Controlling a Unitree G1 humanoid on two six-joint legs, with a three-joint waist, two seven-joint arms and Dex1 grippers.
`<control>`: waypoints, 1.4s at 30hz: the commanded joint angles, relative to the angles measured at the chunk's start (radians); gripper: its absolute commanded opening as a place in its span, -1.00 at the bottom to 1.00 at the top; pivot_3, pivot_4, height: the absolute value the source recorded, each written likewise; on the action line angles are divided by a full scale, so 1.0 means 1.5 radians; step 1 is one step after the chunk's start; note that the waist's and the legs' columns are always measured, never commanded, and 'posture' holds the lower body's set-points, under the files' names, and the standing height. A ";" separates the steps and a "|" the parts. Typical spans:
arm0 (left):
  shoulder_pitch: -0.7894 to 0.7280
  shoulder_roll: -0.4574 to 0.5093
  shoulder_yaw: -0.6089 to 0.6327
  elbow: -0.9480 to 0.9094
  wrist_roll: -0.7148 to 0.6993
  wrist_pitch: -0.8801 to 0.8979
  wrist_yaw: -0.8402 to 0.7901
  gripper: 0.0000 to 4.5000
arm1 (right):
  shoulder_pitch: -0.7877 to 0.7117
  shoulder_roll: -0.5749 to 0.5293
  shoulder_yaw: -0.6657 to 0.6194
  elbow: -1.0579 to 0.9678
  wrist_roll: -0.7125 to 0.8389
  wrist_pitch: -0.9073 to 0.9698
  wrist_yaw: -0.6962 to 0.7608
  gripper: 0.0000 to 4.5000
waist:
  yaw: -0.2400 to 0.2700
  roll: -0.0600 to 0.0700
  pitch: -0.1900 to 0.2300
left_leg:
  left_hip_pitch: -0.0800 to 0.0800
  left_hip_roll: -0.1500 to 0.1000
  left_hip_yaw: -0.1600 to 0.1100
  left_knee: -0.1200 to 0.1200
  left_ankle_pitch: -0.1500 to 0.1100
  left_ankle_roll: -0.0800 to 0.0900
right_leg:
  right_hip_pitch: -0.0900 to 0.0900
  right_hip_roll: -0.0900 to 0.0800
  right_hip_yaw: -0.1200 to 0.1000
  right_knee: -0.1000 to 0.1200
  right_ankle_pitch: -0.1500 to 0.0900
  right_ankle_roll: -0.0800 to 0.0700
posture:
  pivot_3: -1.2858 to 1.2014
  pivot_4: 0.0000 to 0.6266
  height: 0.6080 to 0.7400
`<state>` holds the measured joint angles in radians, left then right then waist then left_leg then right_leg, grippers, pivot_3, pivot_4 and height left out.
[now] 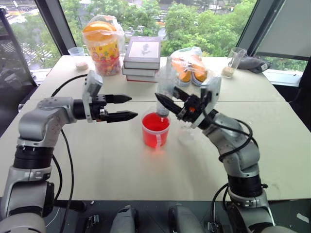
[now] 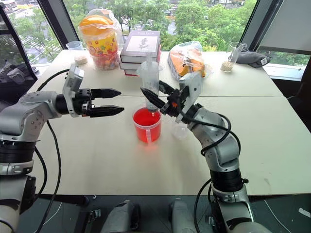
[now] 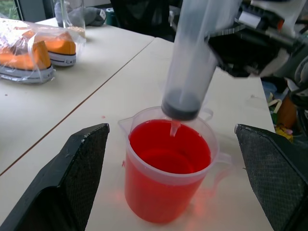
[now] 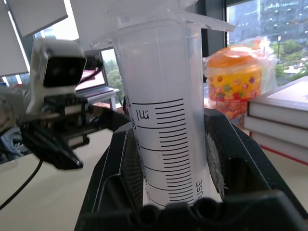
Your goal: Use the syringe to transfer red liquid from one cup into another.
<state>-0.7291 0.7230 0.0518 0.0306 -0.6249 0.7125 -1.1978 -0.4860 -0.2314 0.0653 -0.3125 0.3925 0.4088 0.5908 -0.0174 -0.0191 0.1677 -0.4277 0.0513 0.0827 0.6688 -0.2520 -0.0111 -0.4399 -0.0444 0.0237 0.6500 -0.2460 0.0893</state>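
My right gripper (image 1: 166, 95) is shut on the syringe (image 2: 149, 77), holding its clear barrel upright over the red cup. In the right wrist view the marked barrel (image 4: 159, 120) sits between the two pads (image 4: 219, 159). The plunger's dark seal sits low in the barrel, and the tip (image 3: 174, 127) hangs inside the rim of the handled cup (image 1: 155, 130), just over the red liquid (image 3: 168, 154). I cannot tell whether the tip touches the liquid. My left gripper (image 1: 122, 108) stands open and level, just left of that cup. The smaller colourless cup (image 2: 179, 130) stands right of the red one, under my right wrist.
At the back of the table stand a candy jar (image 1: 103, 46), a stack of books (image 1: 142, 56) and a bag of orange shoes (image 1: 187, 65). Clear cups with beige grains sit at the far left (image 1: 77, 58) and far right (image 1: 234, 60). A dark cloth (image 1: 253, 63) lies beyond.
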 commanded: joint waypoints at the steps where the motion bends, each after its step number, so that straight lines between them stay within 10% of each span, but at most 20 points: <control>1: -0.035 -0.005 0.010 -0.021 -0.029 0.011 -0.009 0.93 | -0.001 0.007 0.004 -0.005 -0.011 -0.039 -0.005 -0.37 | 0.000 0.000 0.000 | 0.000 0.000 0.000 0.000 0.000 0.000 | 0.000 0.000 0.000 0.000 0.000 0.000 | 0.03 -0.52 1.00; 42: -0.170 -0.035 -0.003 -0.015 -0.074 0.055 -0.073 0.93 | 0.003 0.001 0.027 0.032 -0.024 -0.063 0.009 -0.37 | 0.000 0.000 0.000 | 0.000 0.000 -0.001 0.000 0.000 0.000 | 0.000 0.000 0.000 0.000 0.000 0.000 | 0.03 -0.52 1.00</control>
<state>-0.9788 0.6551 0.0167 0.0494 -0.7103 0.7846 -1.3051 -0.4581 -0.2308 0.1211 -0.2388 0.3396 0.3210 0.6032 -0.0168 -0.0192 0.1677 -0.4271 0.0512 0.0819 0.6687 -0.2518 -0.0113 -0.4393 -0.0439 0.0240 0.6500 -0.2461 0.0894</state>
